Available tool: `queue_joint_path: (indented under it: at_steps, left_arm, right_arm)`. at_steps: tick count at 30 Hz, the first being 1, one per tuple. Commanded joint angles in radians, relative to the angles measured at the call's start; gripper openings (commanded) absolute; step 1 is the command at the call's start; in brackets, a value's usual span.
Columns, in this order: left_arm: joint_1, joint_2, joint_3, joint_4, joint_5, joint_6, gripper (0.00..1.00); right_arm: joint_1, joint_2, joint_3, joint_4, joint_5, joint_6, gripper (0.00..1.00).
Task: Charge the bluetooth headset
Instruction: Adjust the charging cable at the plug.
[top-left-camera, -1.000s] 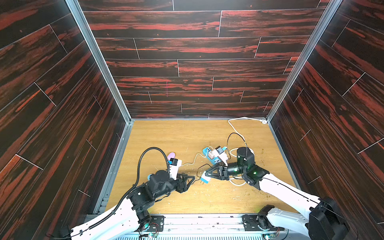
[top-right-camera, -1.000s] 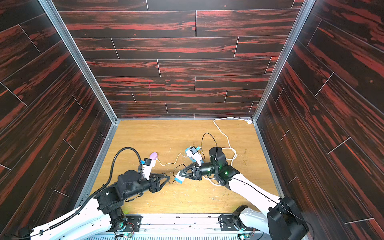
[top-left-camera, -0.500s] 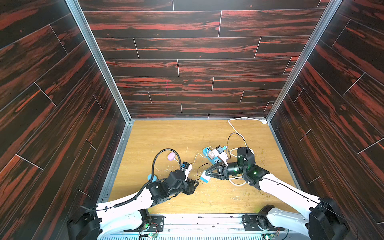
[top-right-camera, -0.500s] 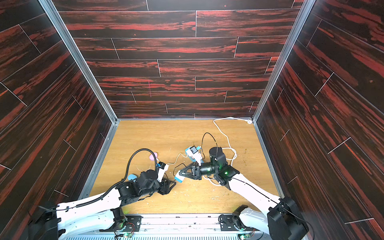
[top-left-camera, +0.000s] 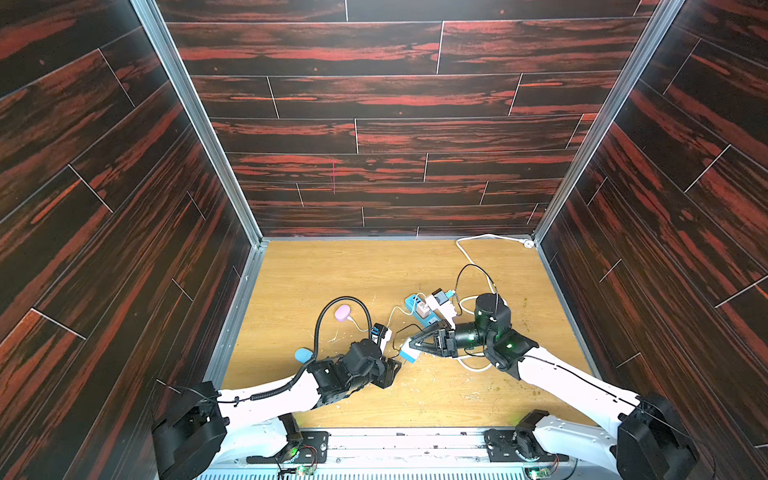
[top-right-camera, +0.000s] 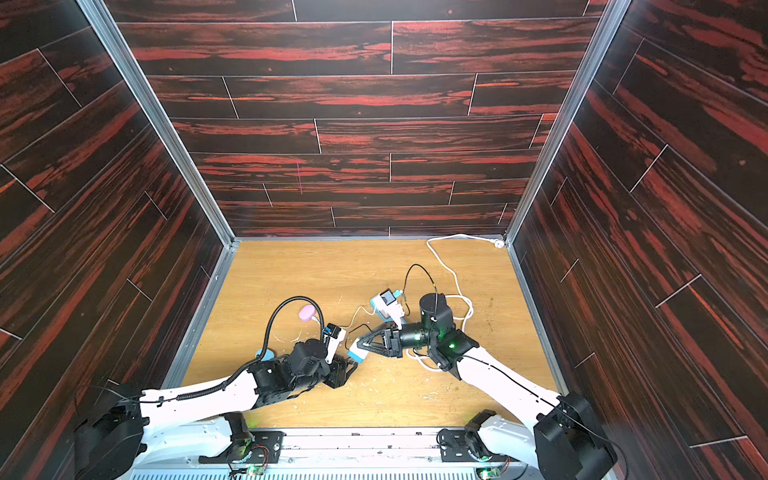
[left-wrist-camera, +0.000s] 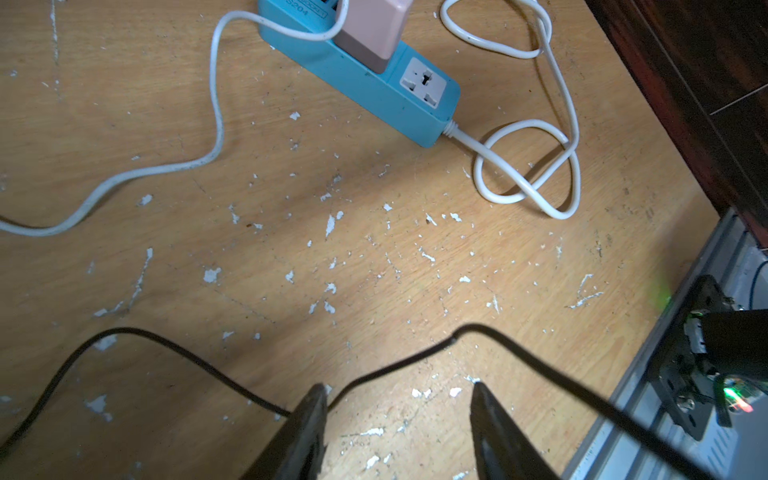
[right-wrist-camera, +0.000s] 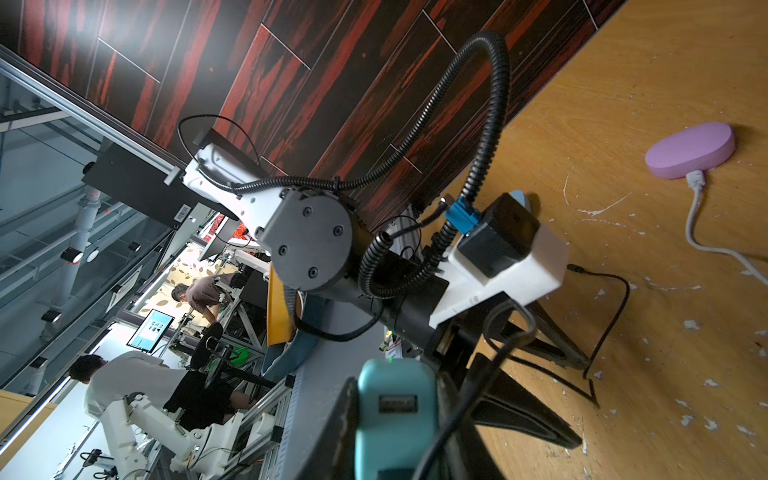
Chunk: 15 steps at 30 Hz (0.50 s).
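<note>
**2 arms nose to nose over the table, 1 gripping a charger**

The wooden table (top-left-camera: 332, 274) is boxed in by dark red-streaked walls on 3 sides, and both arms reach in low from the near edge, their tips almost meeting at the middle.

The right gripper (top-left-camera: 412, 345) is clenched on a teal charger (right-wrist-camera: 395, 415), squeezing it by its 2 sides with the USB socket facing back toward its own wrist camera. The left gripper (left-wrist-camera: 399, 390) stands released just beside it, fingers well apart with bare wood between them.

Behind the right gripper a blue power strip (left-wrist-camera: 374, 83) lies flat, with a pink plug block (left-wrist-camera: 370, 29) seated in it and 1 socket free at the end. Its white cord (left-wrist-camera: 528, 195) loops loosely beside it.

The purple headset pod (top-left-camera: 342, 312) lies on the table to the left of the strip and apart from it, under the arch of the left arm's black hose. A white lead (left-wrist-camera: 216, 104) is plugged into it and runs off toward the strip. Whether the headset itself is inside, I cannot tell.

A small light-blue oval (top-left-camera: 303, 354) lies close against the left arm.

A thin black lead (left-wrist-camera: 166, 343) trails across the wood in front of the left gripper, touching the tip of 1 finger, ungripped.

White flecks (left-wrist-camera: 330, 224) speckle the wood.
</note>
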Motion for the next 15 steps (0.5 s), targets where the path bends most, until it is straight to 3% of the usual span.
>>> queue_joint_path:
  at_steps: [1,4,15]
  left_arm:
    - [-0.004,0.016,0.033,0.035,-0.038,0.030,0.54]
    - [-0.004,0.037,0.043,0.042,-0.038,0.040,0.49]
    - [-0.004,0.050,0.046,0.023,-0.037,0.040,0.12]
  right_arm:
    - [-0.003,0.007,0.000,0.051,-0.019,0.019,0.10]
    - [-0.003,0.009,-0.001,0.063,-0.023,0.027,0.10]
    - [-0.004,-0.003,-0.010,0.045,-0.013,0.010,0.10]
